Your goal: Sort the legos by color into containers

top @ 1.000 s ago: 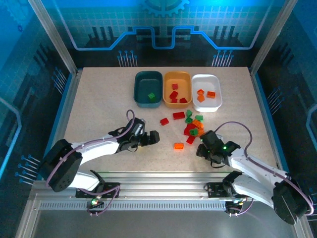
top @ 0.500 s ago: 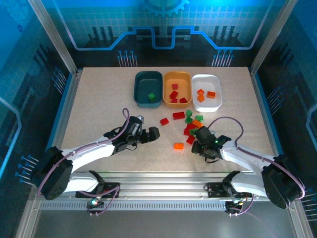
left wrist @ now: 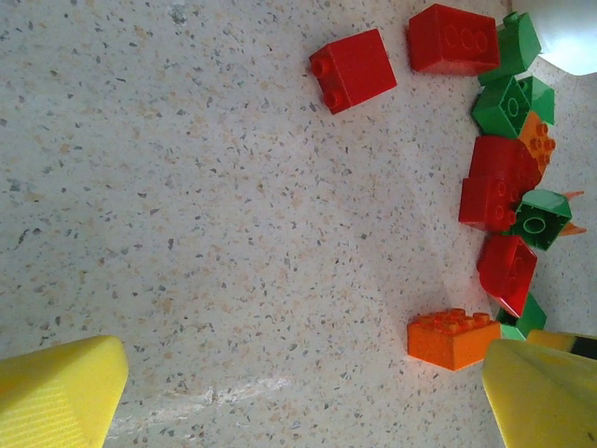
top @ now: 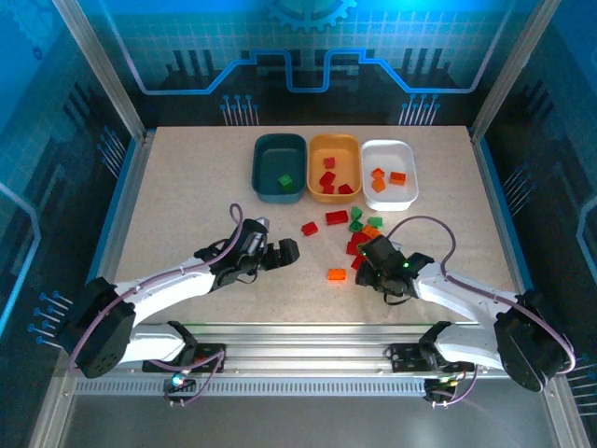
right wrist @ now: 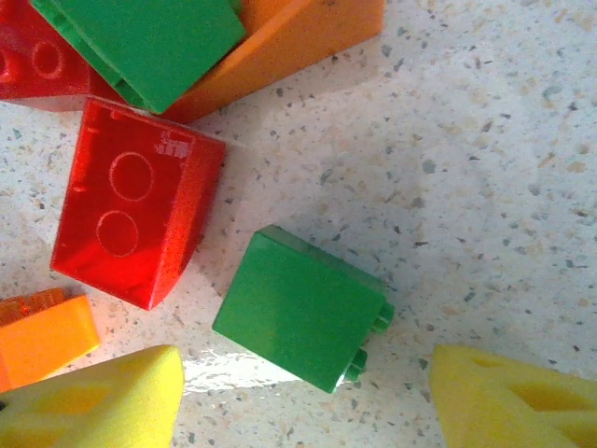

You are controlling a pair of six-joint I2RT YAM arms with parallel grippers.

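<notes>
Your right gripper [right wrist: 300, 387] is pushing forward into the pile [top: 364, 233], jaws apart astride a green brick [right wrist: 297, 319] lying on the table [right wrist: 485, 140], likely bound for the dark teal tray [top: 265, 157]; your left gripper [left wrist: 298, 397] is hanging wide apart.

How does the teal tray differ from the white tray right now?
The teal tray sits at the left end of the row; the white tray at the right end. The teal tray holds one green brick; the white tray holds orange bricks. Both are rounded rectangles of similar size.
</notes>
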